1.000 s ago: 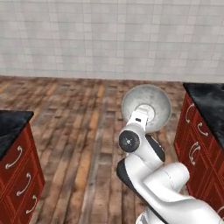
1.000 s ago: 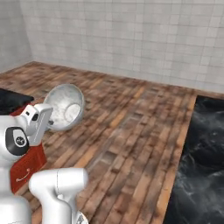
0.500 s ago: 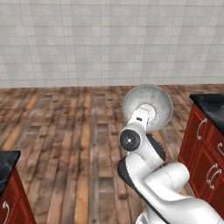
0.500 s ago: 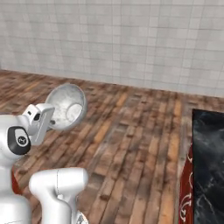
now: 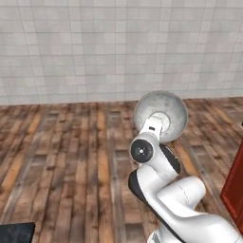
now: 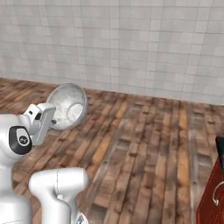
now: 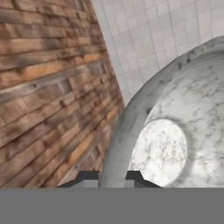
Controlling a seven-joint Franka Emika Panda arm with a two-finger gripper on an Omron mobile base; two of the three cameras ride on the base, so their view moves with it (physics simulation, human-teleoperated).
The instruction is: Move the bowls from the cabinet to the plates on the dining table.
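I've got the claw [image 7: 112, 176] pinched tight on the rim of the pale grey bowl [image 5: 160, 115], which rides tipped on its side at the end of the arm, its hollow facing away from the tiled wall [image 5: 95, 47] at twelve o'clock. Below it is only wooden floor [image 6: 144, 144]. A red cabinet edge [image 5: 233, 190] sits at four o'clock; I can't see plates or the dining surface, so I judge the drive-over comes first.

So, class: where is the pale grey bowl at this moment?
The grey bowl is held up on its side, its rim clamped in the tool, above the wooden floor before the tiled wall.
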